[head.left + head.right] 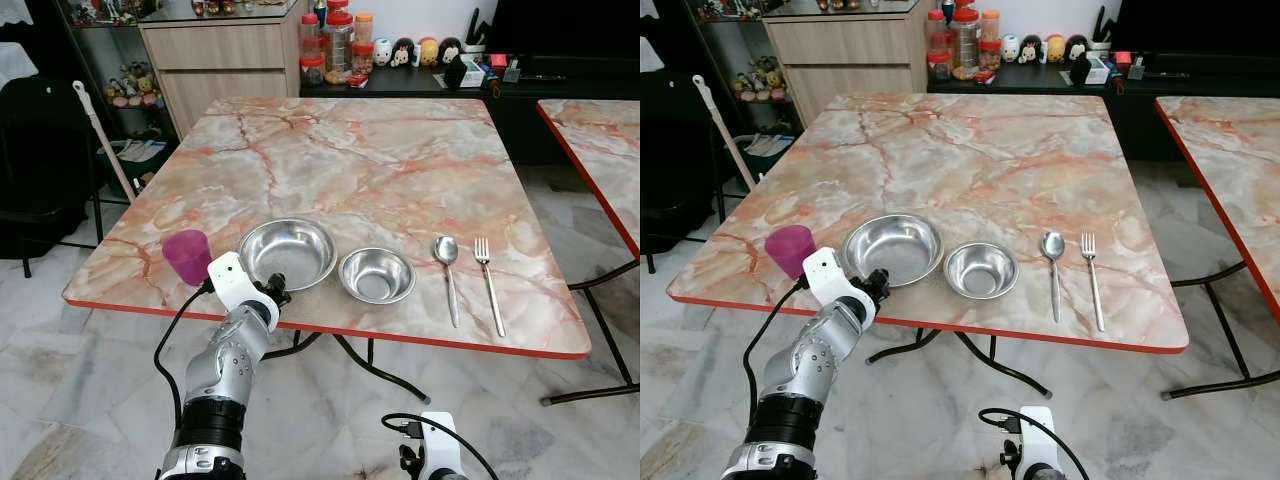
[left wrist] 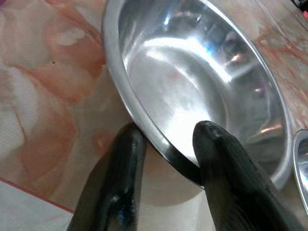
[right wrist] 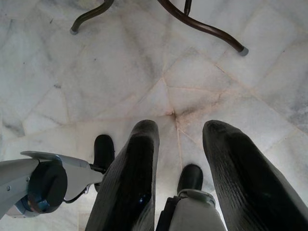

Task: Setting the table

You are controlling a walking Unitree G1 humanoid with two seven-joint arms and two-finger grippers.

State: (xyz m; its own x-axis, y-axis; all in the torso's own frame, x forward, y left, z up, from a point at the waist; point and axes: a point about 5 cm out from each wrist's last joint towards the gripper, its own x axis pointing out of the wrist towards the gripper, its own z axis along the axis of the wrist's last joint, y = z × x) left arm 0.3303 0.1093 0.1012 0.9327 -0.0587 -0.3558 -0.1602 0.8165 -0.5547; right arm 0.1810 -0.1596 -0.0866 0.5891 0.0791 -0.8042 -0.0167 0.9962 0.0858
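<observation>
A large steel bowl (image 1: 288,252) sits flat on the marble table (image 1: 380,160) near its front edge. To its right lie a smaller steel bowl (image 1: 376,275), a spoon (image 1: 447,265) and a fork (image 1: 487,275) in a row. A purple cup (image 1: 188,256) stands to the left of the large bowl. My left gripper (image 2: 168,134) straddles the large bowl's near rim, one finger outside and one inside, with a gap wider than the rim. Down by the floor, my right gripper (image 3: 180,130) hangs open and holds nothing.
A second marble table (image 1: 600,140) stands to the right across a gap. A black chair (image 1: 40,150) and a leaning mop handle (image 1: 100,140) are on the left. Jars (image 1: 330,40) crowd a dark counter behind. Curved table legs (image 3: 202,24) cross the tiled floor.
</observation>
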